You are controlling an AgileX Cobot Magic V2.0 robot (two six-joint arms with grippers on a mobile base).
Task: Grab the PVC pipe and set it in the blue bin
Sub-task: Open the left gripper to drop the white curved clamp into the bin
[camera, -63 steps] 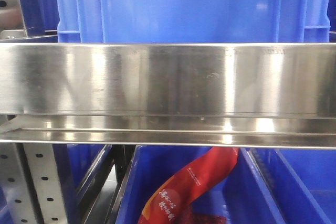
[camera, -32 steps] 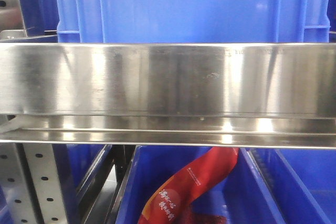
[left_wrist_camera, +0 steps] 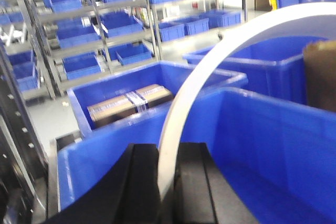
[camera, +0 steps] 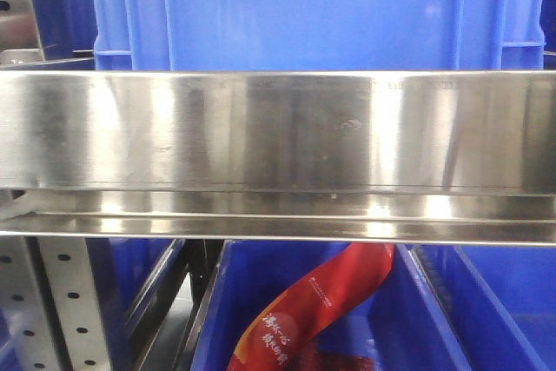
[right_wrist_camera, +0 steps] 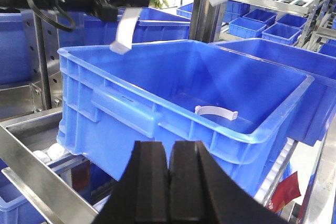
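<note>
Left claw (left_wrist_camera: 168, 171): clenched on the pipe (left_wrist_camera: 210, 61), one black finger on each side of it.
Pipe: white and curved; it arched up from the claw and hung above the bin (right_wrist_camera: 105, 119), touching nothing else.
Right claw (right_wrist_camera: 169, 153): clenched, its fingers pressed together, in front of the bin's near wall.
Bin: blue, open-topped, standing on the rack; a second pipe (right_wrist_camera: 216, 111), also white and curved, lay on its floor.
Far bin (left_wrist_camera: 77, 114): held a brown carton (left_wrist_camera: 128, 103) banded with tape.
Low bin (camera: 213, 301): under the steel rail (camera: 278, 132); held a red packet (camera: 313, 301).
Writing: white characters on the packet, too small to read.
</note>
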